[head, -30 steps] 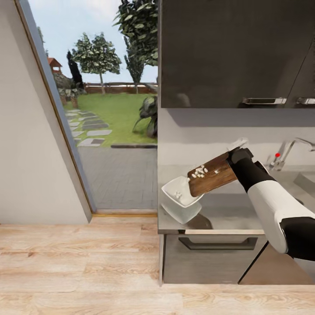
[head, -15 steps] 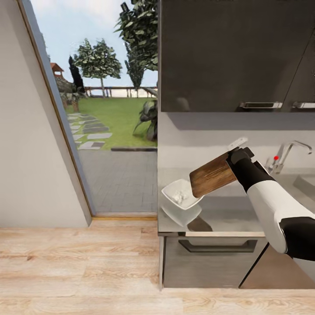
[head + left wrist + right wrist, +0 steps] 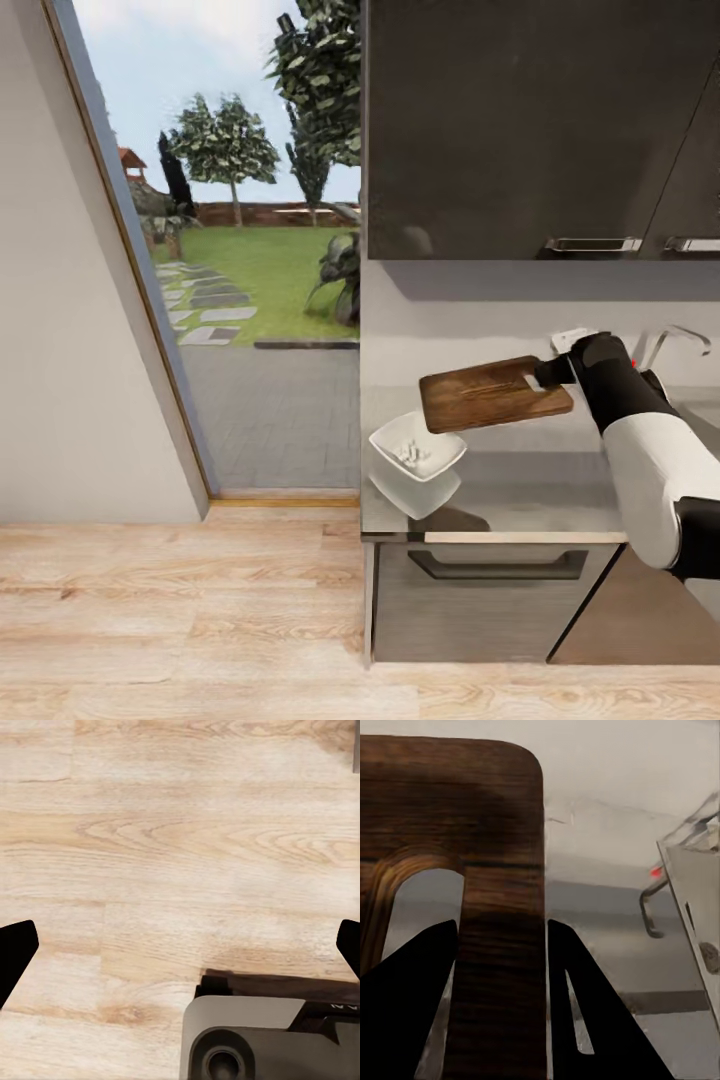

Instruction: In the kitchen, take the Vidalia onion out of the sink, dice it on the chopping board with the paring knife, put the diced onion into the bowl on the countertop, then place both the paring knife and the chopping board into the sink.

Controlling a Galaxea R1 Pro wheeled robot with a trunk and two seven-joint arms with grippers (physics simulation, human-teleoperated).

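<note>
**Holding the wooden board level above the bowl**

Starting nearest, the left wrist view looks down on pale wood floor (image 3: 180,832), with the left gripper (image 3: 180,945) spread wide, its two dark fingertips at opposite edges of the picture and nothing between them. In the right wrist view the right gripper (image 3: 501,967) is clamped on the rectangular brown wooden chopping board (image 3: 472,810), one black finger on each side of the strip beside the handle slot.

From the head view, the right arm reaches over the long glossy grey countertop (image 3: 520,490) and the right gripper (image 3: 556,370) holds the chopping board (image 3: 490,392) by its handle end, nearly flat and clear of the slab. Under the board's near-left corner sits the shallow white squarish bowl (image 3: 415,447), near the counter's left end, with small whitish bits of diced onion (image 3: 408,455) inside. Farther right, the chrome tap with a red knob (image 3: 680,340) rises behind the arm. Dark matte cabinets (image 3: 520,120) hang above, and the tall glass door (image 3: 230,250) shows a garden.
</note>
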